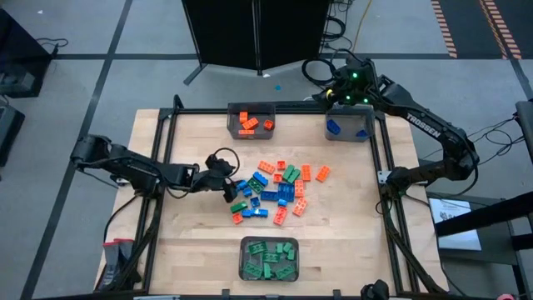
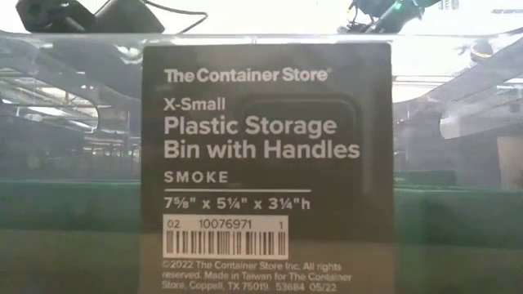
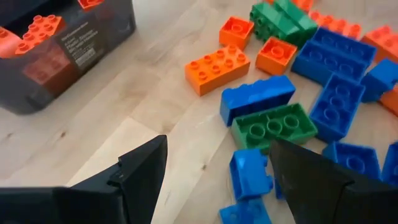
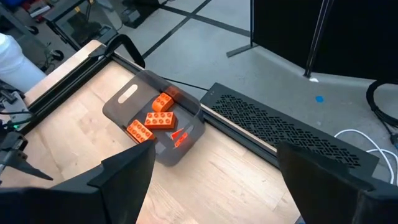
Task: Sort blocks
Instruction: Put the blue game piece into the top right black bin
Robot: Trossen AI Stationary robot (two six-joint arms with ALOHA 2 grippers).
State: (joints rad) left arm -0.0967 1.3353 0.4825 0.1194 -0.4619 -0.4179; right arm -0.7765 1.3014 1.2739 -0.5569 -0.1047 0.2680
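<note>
left pincer (image 1: pixel 226 188) part open, empty, low at loose blocks (image 1: pixel 275 190) pile's near edge, small blue block (image 3: pixel 250 174) between fingers; right pincer (image 1: pixel 348 93) open, empty, far off.

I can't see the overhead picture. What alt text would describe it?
On a wooden table, the open left gripper reaches a central heap of small orange, green and blue plastic bricks; the open right gripper hovers above a grey bin.
</note>
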